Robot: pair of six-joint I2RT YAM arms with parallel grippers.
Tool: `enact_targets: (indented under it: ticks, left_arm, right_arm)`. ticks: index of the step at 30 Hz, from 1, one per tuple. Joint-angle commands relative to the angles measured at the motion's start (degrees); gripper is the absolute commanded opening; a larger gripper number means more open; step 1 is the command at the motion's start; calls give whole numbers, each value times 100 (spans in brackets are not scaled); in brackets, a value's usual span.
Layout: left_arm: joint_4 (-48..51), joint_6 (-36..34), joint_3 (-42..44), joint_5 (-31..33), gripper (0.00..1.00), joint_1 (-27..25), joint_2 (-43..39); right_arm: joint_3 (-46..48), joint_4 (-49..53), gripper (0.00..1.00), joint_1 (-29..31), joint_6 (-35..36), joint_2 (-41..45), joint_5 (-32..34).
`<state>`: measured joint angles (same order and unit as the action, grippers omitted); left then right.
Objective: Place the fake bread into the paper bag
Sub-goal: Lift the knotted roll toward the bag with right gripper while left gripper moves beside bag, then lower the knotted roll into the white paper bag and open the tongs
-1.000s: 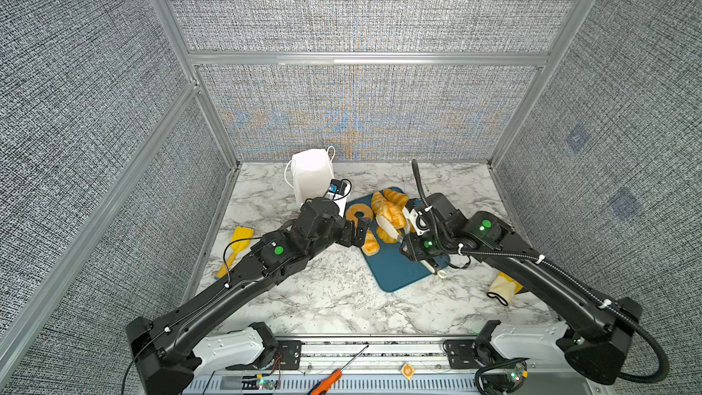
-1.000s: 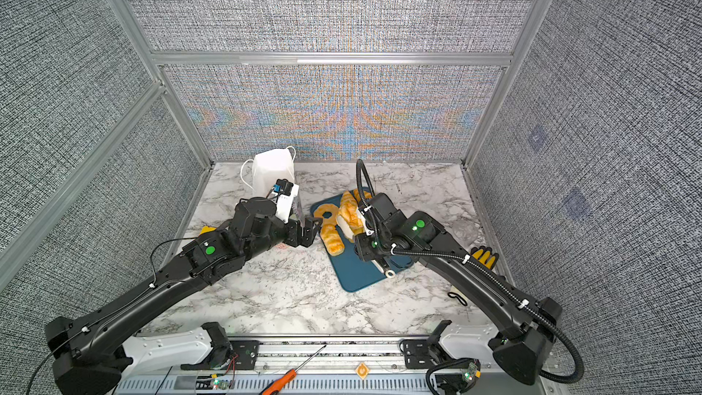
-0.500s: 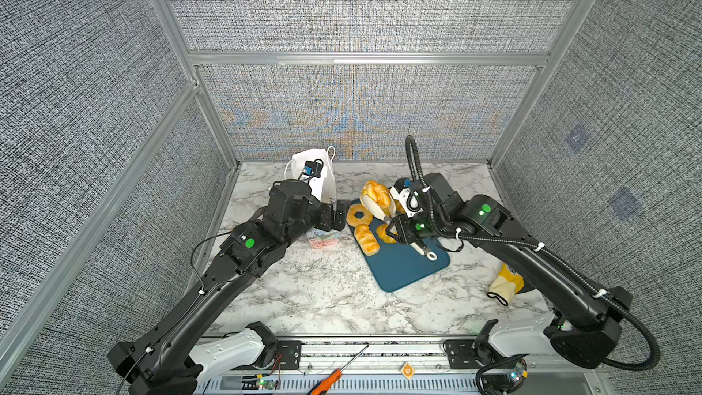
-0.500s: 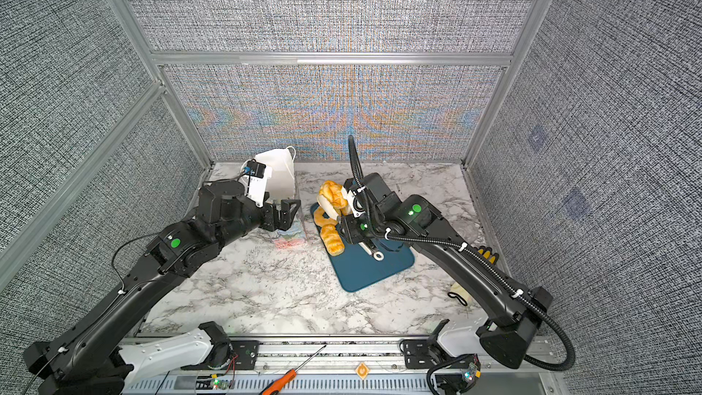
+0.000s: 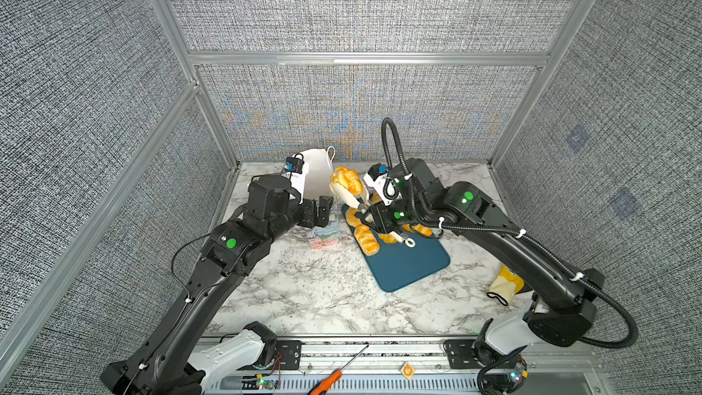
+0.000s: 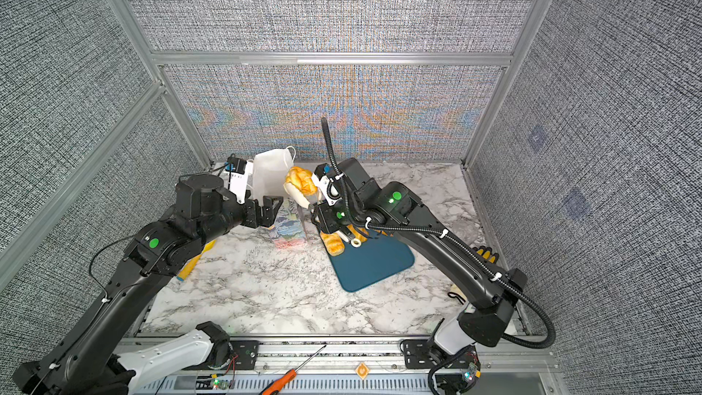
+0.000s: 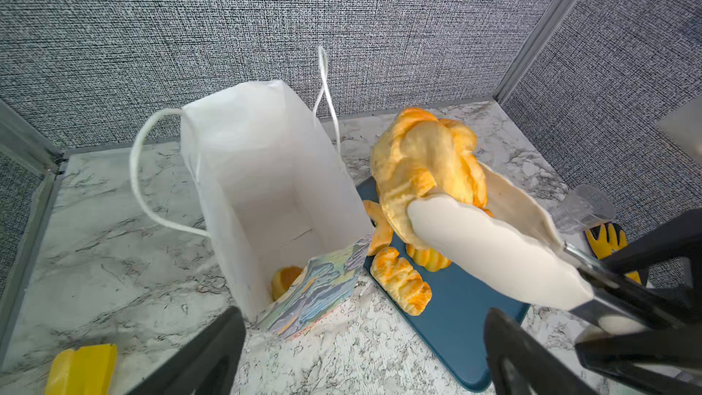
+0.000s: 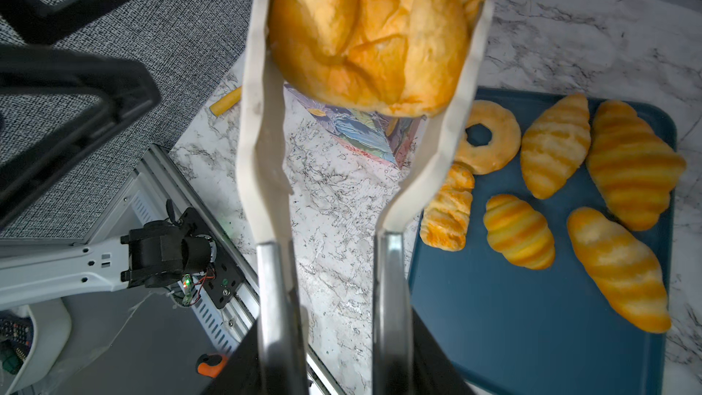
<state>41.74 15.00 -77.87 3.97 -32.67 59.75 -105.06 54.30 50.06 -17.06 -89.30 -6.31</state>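
Knotted bun (image 5: 345,180) lifted
The tongs (image 5: 348,198) raised it off the tray (image 5: 410,264), up beside the paper bag (image 5: 317,174); left end effector (image 5: 320,211) drew back.

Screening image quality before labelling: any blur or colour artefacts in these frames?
In both top views rainbow moiré ripples across the back wall. In the left wrist view the tongs and the left gripper are soft, the paper bag sharp. In the right wrist view the knotted bun near the lens is slightly soft, the croissants on the blue tray crisp.
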Motion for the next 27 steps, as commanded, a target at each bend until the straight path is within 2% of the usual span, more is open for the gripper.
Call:
enact_targets:
  ticks: [1, 17, 21, 27]
  left_arm:
    - [161, -77, 30, -13, 99, 181, -100]
    - [283, -239, 261, -252, 99, 1172, -355]
    - [289, -265, 316, -241, 99, 1233, -394]
    - [485, -502, 298, 36, 99, 1228, -388]
  right_arm:
    - [-334, -299, 45, 38, 226, -232, -131]
    - [-1952, -12, 44, 98, 436, -1645, -329]
    - [-2137, 110, 45, 90, 417, -1870, -175]
    - [-2265, 330, 52, 88, 417, -2079, 172]
